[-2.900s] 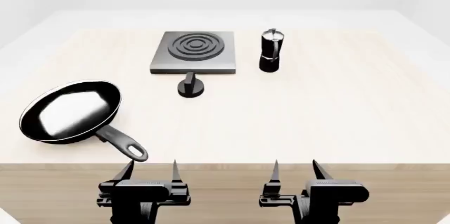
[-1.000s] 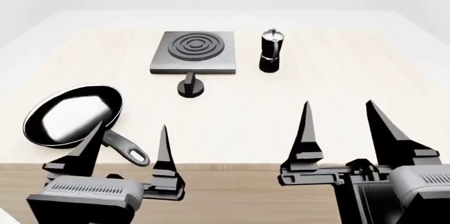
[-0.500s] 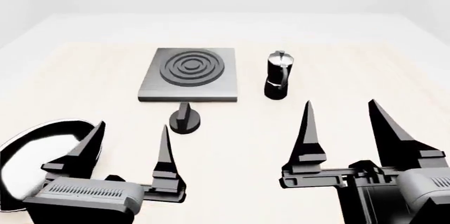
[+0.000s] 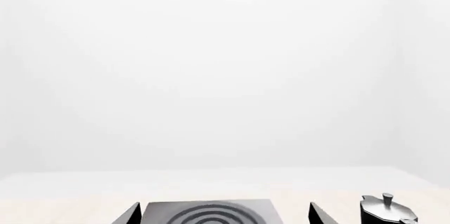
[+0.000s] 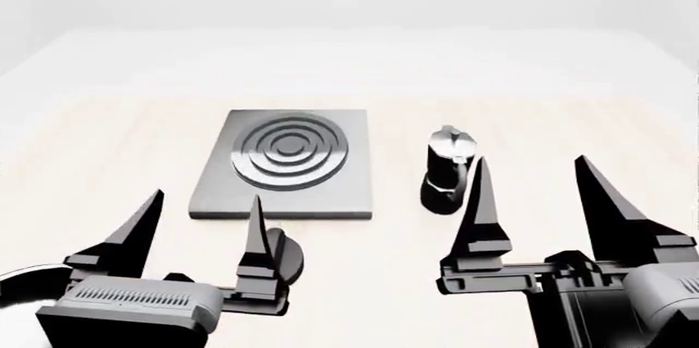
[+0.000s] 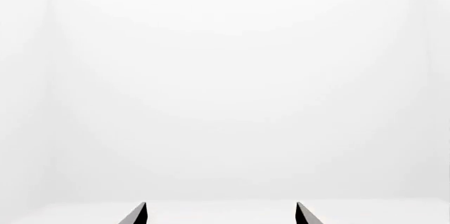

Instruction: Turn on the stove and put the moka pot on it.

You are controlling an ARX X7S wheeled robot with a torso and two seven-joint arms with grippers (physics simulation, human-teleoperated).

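The stove (image 5: 286, 164) is a flat grey slab with concentric rings on the light wood table; it also shows in the left wrist view (image 4: 211, 212). Its round black knob (image 5: 281, 255) lies just in front of it, partly hidden behind my left gripper's fingertip. The moka pot (image 5: 447, 171) stands upright to the right of the stove; its silver lid shows in the left wrist view (image 4: 386, 209). My left gripper (image 5: 203, 209) is open and empty, raised near the knob. My right gripper (image 5: 532, 178) is open and empty, raised in front of and to the right of the pot.
The black frying pan's rim (image 5: 20, 282) shows at the lower left edge, mostly out of view. The wooden table (image 5: 568, 127) stretches back to a white floor and walls.
The head view has come forward, so the stove, knob and pot sit lower and larger in the picture. The pan is now almost out of view. Both grippers stay raised and open.
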